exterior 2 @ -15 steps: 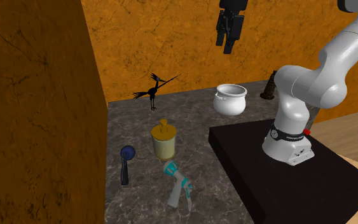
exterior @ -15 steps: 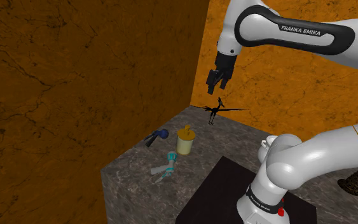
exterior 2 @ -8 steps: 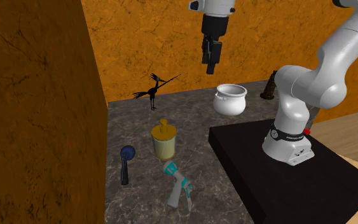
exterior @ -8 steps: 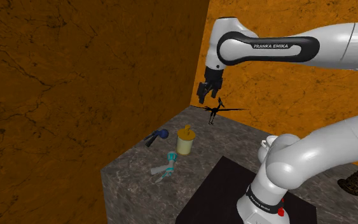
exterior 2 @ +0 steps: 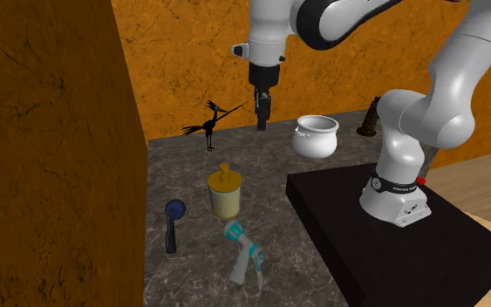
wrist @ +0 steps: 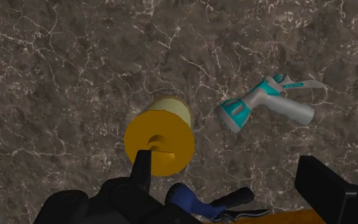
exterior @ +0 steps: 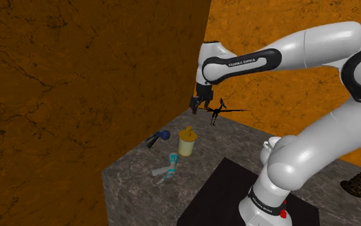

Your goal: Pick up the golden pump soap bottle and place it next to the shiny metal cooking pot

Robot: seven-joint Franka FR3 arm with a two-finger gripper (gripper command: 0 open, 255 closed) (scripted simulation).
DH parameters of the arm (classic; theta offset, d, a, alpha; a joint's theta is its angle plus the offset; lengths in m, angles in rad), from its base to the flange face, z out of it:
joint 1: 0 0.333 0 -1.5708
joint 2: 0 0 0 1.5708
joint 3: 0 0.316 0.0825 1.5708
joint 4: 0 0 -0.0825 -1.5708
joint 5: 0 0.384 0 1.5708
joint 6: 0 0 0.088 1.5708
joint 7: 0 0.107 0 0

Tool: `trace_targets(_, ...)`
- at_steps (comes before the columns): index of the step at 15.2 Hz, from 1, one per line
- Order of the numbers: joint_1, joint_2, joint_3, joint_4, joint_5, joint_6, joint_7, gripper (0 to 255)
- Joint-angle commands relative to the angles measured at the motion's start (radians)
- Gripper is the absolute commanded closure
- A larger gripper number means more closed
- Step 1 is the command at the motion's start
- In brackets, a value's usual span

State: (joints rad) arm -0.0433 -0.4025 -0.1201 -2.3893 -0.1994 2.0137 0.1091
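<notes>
The gripper (exterior: 198, 104) hangs in the air over the far part of the dark marbled counter (exterior: 134, 173), fingers pointing down, and the wrist view has its two black fingers well apart with nothing between them, so it's wide open and carrying nothing. The soap bottle (exterior: 186, 142) stands upright near the middle of the counter, golden-yellow pump cap over a paler yellow body, untouched and well below the hand. From the second exterior view the gripper (exterior 2: 262, 118) sits above the counter between the black bird figure (exterior 2: 210, 124) and the pot (exterior 2: 315, 137), which is drawn plain white here and stands by the back wall, well apart from the bottle (exterior 2: 224, 196). In front of the bottle lies a teal and white spray nozzle (exterior 2: 245, 253), and to that view's left of it a blue-headed brush (exterior 2: 173, 225) with a dark handle. Looking down along the gripper (wrist: 234, 178), the bottle (wrist: 160, 137) shows its round cap from above, one fingertip (wrist: 142, 167) overlapping it in the picture but high above it; the spray nozzle (wrist: 266, 105) lies just beside the bottle, and the brush (wrist: 209, 202) peeks out by the fingers. The white arm rises from its black stand (exterior 2: 426, 253) at the counter's edge, orange-brown walls behind
</notes>
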Motion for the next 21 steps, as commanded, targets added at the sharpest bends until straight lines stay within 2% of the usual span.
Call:
trace_targets(1,-0.008,0.061,-0.013,0.002,-0.01,0.055,-0.005,0)
trace_targets(9,-0.034,0.346,-0.053,0.065,-0.029,0.254,-0.011,0)
trace_targets(17,-0.065,0.647,-0.075,0.205,-0.019,0.395,-0.026,0)
trace_targets(21,-0.072,0.688,-0.077,0.197,-0.019,0.443,-0.027,0)
